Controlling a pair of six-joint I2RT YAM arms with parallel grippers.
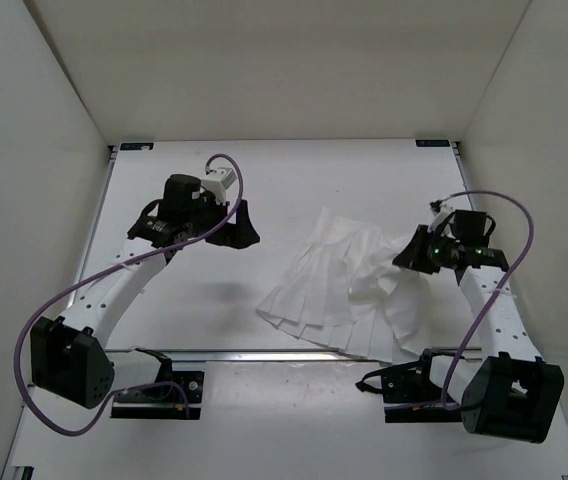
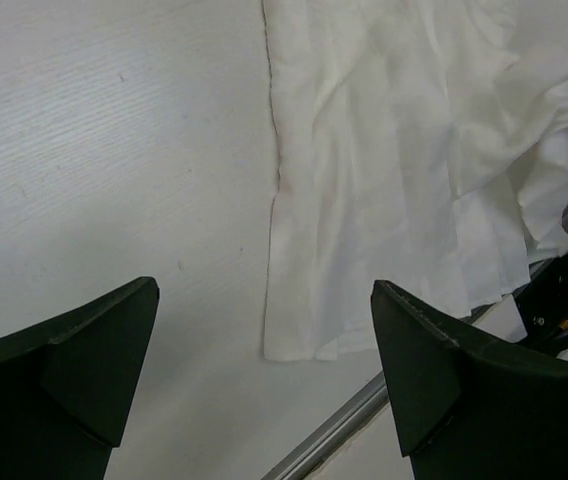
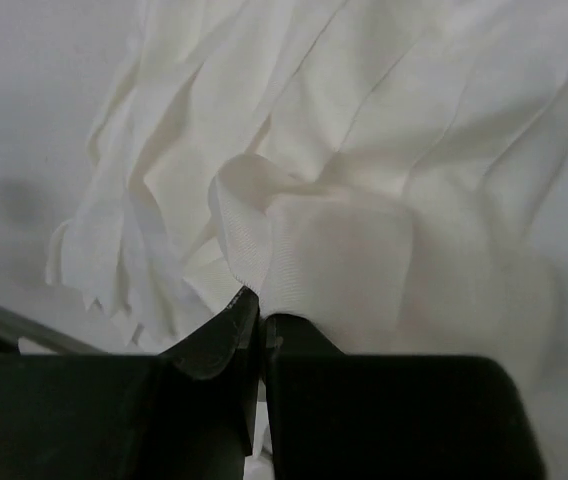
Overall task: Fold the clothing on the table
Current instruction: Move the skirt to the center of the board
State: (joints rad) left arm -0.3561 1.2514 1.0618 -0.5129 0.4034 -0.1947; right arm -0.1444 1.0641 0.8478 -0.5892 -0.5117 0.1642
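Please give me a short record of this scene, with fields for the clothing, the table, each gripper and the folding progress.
clothing: one white pleated piece, spread and wrinkled, right of the table's middle
table: white, with a metal rail along the near side
left gripper: open, above bare table left of the clothing, holding nothing
right gripper: shut on a bunched fold at the clothing's right side
progress: no neat fold visible yet
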